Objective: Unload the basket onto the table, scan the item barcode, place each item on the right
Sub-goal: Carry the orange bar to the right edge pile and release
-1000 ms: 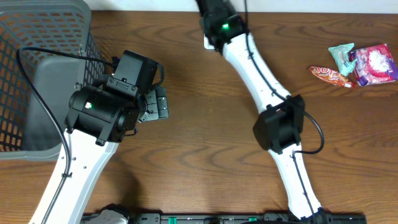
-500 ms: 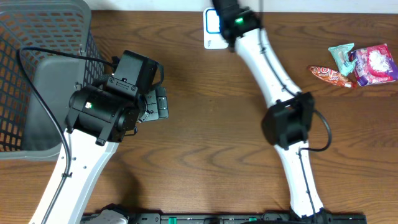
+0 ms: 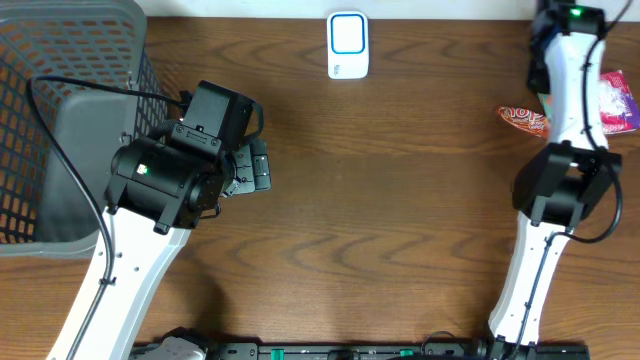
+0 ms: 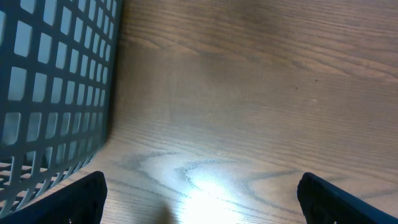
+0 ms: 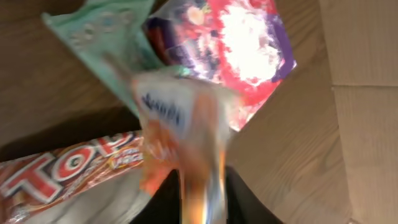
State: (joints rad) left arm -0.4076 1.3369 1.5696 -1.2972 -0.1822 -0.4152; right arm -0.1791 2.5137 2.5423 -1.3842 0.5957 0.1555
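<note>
The white and blue barcode scanner (image 3: 348, 45) lies at the back middle of the table. My right arm reaches to the far right back corner. In the right wrist view my right gripper (image 5: 202, 199) has a blurred orange and white snack packet (image 5: 180, 124) between its jaws, which stand a little apart; whether they still grip it is unclear. Below it lie a green packet (image 5: 106, 37), a pink and purple packet (image 5: 242, 43) and a red bar (image 5: 56, 174). My left gripper (image 4: 199, 199) is open over bare wood, holding nothing.
A grey mesh basket (image 3: 60, 60) stands at the left, close beside the left gripper (image 3: 255, 165); its wall shows in the left wrist view (image 4: 56, 74). The red bar (image 3: 522, 118) and the pink packet (image 3: 618, 100) lie at the right edge.
My right arm has swung from the scanner at the back middle to the far right, over the snack pile. Its jaws have begun to part. The left arm has not moved.
</note>
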